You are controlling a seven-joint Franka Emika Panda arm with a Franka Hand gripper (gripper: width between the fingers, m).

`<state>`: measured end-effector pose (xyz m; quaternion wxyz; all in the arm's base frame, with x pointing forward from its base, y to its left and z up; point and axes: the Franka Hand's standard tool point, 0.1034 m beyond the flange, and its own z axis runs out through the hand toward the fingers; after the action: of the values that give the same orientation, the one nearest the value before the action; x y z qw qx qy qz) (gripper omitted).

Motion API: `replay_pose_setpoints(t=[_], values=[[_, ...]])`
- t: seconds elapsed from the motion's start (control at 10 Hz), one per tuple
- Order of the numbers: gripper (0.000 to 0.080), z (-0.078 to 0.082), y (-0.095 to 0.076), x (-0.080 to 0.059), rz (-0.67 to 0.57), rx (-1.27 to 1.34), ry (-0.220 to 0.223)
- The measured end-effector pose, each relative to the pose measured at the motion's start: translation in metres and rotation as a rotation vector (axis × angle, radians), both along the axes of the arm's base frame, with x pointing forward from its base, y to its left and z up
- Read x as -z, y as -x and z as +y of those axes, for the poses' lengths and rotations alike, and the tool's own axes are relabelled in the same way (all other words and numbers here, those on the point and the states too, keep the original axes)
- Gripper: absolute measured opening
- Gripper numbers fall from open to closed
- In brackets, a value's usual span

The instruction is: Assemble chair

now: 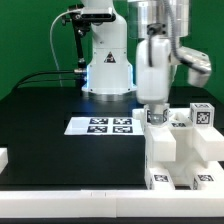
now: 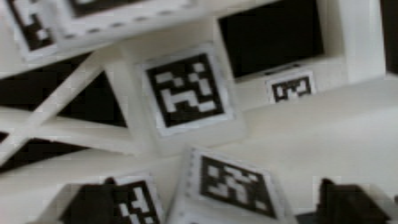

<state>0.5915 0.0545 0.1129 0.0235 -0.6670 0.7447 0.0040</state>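
Note:
Several white chair parts (image 1: 186, 150) with black marker tags stand packed together on the black table at the exterior view's front right. My gripper (image 1: 155, 112) reaches down onto the back left corner of this cluster. In the wrist view the gripper (image 2: 222, 203) is open, with its dark fingertips (image 2: 98, 205) wide apart. A white tagged part (image 2: 231, 186) lies between them, with a gap on each side. Beyond it are another tagged white piece (image 2: 187, 92) and white bars crossing over the dark table. One finger shows below the hand in the exterior view.
The marker board (image 1: 104, 125) lies flat mid-table, left of the gripper. The arm's base (image 1: 108, 70) stands behind it. A small white tagged block (image 1: 200, 115) sits at the cluster's back right. A white piece (image 1: 3, 158) pokes in at the left edge.

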Motion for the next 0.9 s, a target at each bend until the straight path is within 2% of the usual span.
replay_pose_setpoints(t=[0.1,0.3,0.6,0.7,0.9], values=[[0.062,0.0043,0.0001,-0.0005,-0.009,-0.219,0.002],[0.0644,0.0071,0.0021,0.0009,-0.01,-0.386,0.004],[0.0649,0.0044,0.0019,0.0017,-0.017,-0.571,0.011],[0.0649,-0.0014,0.0009,0.0011,-0.024,-0.721,0.017],[0.0649,-0.0003,0.0015,0.0024,-0.021,-0.686,0.014]])
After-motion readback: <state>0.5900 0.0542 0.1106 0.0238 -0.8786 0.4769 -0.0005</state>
